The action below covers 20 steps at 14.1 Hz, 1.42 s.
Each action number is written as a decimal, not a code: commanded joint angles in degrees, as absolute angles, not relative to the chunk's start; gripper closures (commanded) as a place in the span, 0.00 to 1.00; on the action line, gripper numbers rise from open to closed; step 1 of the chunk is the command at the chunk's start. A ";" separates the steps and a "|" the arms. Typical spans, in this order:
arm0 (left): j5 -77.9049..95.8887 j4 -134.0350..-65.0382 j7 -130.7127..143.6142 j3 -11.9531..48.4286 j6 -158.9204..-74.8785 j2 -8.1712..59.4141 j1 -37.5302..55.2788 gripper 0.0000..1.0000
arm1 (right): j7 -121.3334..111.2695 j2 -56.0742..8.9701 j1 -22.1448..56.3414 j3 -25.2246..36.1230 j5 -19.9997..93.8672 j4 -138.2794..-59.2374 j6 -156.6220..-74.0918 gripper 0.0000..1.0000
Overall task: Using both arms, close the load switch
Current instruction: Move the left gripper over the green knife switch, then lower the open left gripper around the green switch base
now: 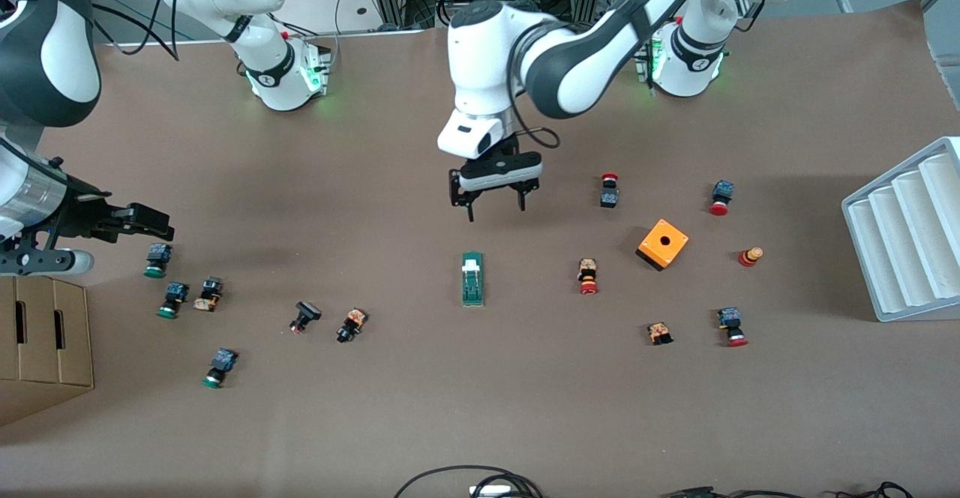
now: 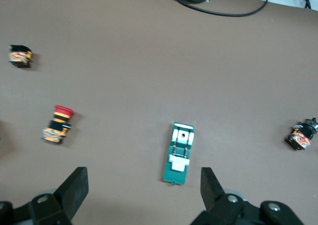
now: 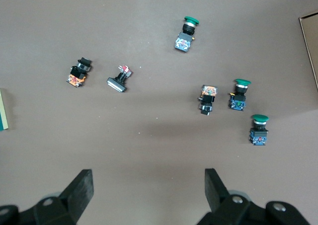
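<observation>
Fingers spread wide, your left gripper (image 1: 495,205) hangs over the load switch (image 1: 472,278), ready to drop; your right gripper (image 3: 146,185) waits, released, above green buttons (image 3: 241,93).

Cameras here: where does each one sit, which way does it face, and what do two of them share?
Front view: high across the table, facing both arms; shows the open left gripper over the load switch.
Left wrist view: looks down past the left gripper's fingers at the load switch.
Right wrist view: looks down past the right gripper's fingers at green buttons.
Front and left wrist views share the load switch.
</observation>
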<state>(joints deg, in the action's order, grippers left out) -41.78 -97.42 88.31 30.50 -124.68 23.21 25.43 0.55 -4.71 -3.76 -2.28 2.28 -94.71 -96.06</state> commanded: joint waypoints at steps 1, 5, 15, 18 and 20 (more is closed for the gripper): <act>-50.14 -94.92 93.23 30.15 -124.80 27.93 28.65 0.00 | 0.53 -5.62 -3.69 -2.37 2.99 -93.60 -95.89 0.00; -68.00 -95.01 109.48 30.15 -124.80 33.83 31.46 0.00 | 0.44 -7.55 -2.20 -2.55 2.99 -93.52 -96.59 0.00; -90.08 -94.75 126.90 29.88 -121.14 44.64 36.56 0.00 | -1.93 -8.96 -0.26 -2.46 3.16 -93.43 -97.12 0.00; -94.90 -94.39 129.36 29.62 -116.82 47.19 37.88 0.00 | -1.85 -8.88 0.17 -2.55 3.08 -92.21 -97.03 0.00; -101.30 -94.39 134.36 29.09 -115.23 49.12 38.06 0.01 | -2.11 -8.88 0.35 -2.46 3.25 -91.93 -96.94 0.00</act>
